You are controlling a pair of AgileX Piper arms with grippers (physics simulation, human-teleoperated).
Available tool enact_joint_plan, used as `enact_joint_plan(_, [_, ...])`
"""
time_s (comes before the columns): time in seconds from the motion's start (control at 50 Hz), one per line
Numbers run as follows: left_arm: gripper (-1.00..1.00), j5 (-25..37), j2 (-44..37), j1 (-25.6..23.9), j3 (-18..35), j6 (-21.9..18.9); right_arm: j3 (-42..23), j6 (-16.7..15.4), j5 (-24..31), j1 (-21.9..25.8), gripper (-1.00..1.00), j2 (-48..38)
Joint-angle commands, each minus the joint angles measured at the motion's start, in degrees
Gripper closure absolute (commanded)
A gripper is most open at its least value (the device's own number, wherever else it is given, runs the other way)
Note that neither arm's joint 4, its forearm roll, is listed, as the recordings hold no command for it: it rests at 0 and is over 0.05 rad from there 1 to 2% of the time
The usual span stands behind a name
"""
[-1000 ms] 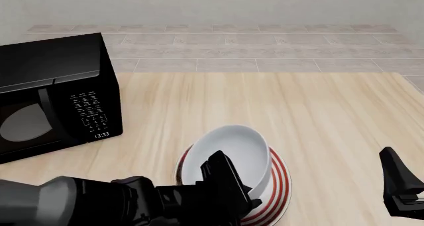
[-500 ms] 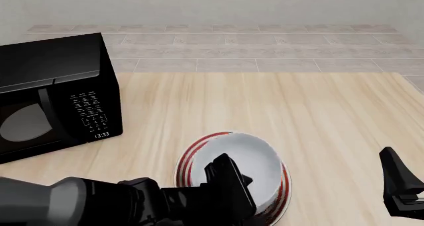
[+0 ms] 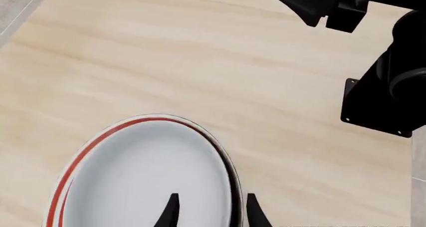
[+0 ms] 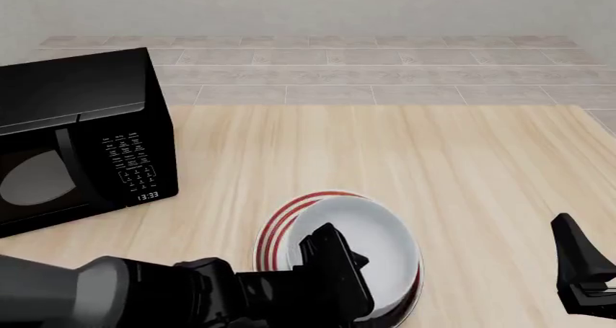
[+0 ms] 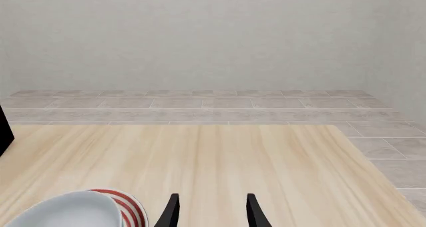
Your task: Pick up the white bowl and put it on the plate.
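The white bowl (image 4: 376,252) lies level on the plate (image 4: 277,227), whose red rings show past the bowl's left side. My left gripper (image 4: 337,254) is open at the bowl's near rim. In the left wrist view, one fingertip of the left gripper (image 3: 211,214) is over the inside of the bowl (image 3: 146,182) and the other is outside it, above the plate (image 3: 72,164). My right gripper (image 4: 575,245) hovers open and empty at the right edge of the table. The right wrist view shows this gripper (image 5: 211,213), with the bowl (image 5: 63,212) and the plate (image 5: 127,207) off to one side.
A black microwave (image 4: 82,140) with its door closed stands on the table's left side. The wooden tabletop (image 4: 433,155) ends at a tiled floor and a grey wall beyond. In the left wrist view, the right arm (image 3: 389,87) stands well away from the plate.
The bowl was tilted up in my left gripper a second ago. It has come down and now lies flat on the plate, a little further right. The right arm has not moved.
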State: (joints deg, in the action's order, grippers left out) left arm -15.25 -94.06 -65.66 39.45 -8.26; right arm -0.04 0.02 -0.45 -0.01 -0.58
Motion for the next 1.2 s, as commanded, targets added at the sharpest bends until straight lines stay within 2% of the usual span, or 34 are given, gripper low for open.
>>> enact_joint_plan(0.02, [-1.0,0.53,1.19,-0.1,-0.61,-0.03,-0.01,-0.02,-0.06,0.02,-1.0,-0.06])
enact_joint_plan(0.72, [-1.0,18.3,18.52,1.73,1.0,-6.05,-0.01,-0.02,-0.06,0.03,-1.0,-0.07])
enact_joint_plan(1.2, [-1.0,28.19,35.68,6.46,-3.27,-8.71,-0.01,-0.03,-0.07,0.02,-1.0,-0.09])
